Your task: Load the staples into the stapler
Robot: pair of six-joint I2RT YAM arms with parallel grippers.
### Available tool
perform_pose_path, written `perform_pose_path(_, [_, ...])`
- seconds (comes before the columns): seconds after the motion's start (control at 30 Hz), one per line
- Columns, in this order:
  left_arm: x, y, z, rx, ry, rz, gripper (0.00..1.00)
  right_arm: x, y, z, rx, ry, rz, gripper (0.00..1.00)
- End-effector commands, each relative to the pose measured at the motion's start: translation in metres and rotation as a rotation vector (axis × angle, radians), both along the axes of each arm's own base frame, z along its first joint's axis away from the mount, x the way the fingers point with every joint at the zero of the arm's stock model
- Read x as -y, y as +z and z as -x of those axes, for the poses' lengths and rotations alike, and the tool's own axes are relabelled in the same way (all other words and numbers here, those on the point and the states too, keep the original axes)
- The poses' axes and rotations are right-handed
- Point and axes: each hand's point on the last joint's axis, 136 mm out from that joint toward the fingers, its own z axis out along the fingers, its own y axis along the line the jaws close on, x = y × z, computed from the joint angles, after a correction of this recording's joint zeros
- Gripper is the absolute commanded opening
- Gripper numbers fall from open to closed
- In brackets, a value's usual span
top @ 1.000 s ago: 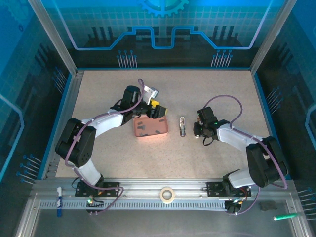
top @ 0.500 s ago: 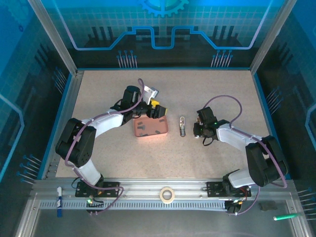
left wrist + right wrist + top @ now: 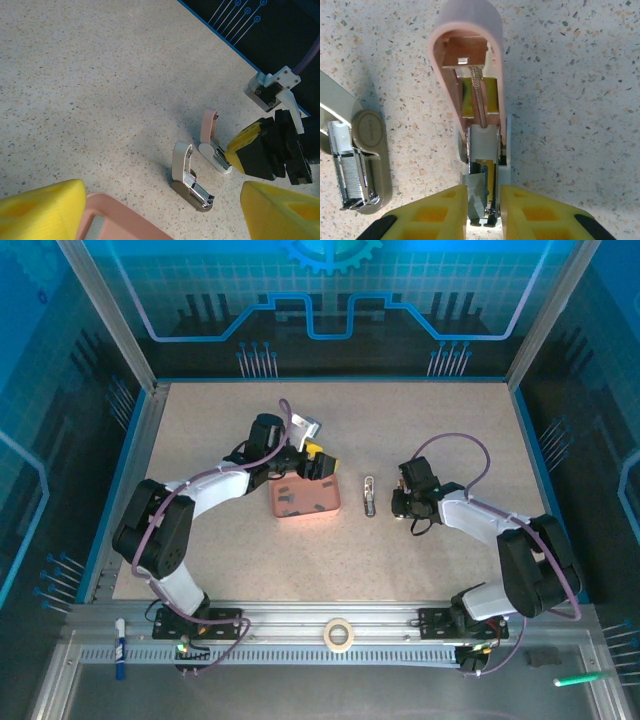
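Two staplers lie side by side on the desk (image 3: 450,430), both hinged open with lids tipped back: a pink stapler (image 3: 470,30) on a white base and a grey stapler (image 3: 367,130) just to its side, close but apart.

Right gripper (image 3: 484,200): fingers (image 3: 440,210) narrow, set against either side of the front end of the pink stapler's magazine, holding it there. The spring and pusher of the pink stapler are exposed along the open channel. A ribbed metal strip lies askew over the left edge of the channel between the fingers; whether it is a staple strip cannot be told for sure. The grey stapler's magazine shows a similar ribbed strip.

Left gripper (image 3: 162,192): fingers (image 3: 45,210) spread wide, holding nothing, hanging over the far edge of the pink tray (image 3: 305,515).

The staples (image 3: 287,496) appear in the top view as small dark marks inside the pink tray, left of the two staplers and well apart from them; too small to count.

In the top view the grey stapler lies between the tray and the right gripper.
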Motion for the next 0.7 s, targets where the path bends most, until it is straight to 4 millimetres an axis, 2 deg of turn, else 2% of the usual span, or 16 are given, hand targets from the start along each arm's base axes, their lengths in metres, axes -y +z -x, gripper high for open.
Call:
perform_pose_path(0.0, [0.007, 0.006, 0.001, 0.009, -0.034, 0.012, 0.82, -0.003, 0.016, -0.002, 0.032, 0.012, -0.006, 0.26])
perform_pose_path(0.23, [0.006, 0.006, -0.001, -0.002, -0.015, 0.006, 0.82, -0.011, 0.029, 0.004, -0.018, -0.041, -0.083, 0.29])
perform_pose_path(0.43, [0.006, 0.004, -0.001, -0.013, -0.013, 0.006, 0.82, -0.016, 0.022, 0.008, -0.091, -0.065, -0.106, 0.29])
perform_pose_path(0.67, [0.006, 0.002, -0.002, -0.015, -0.011, 0.004, 0.82, -0.018, 0.013, 0.003, -0.121, -0.052, -0.087, 0.28])
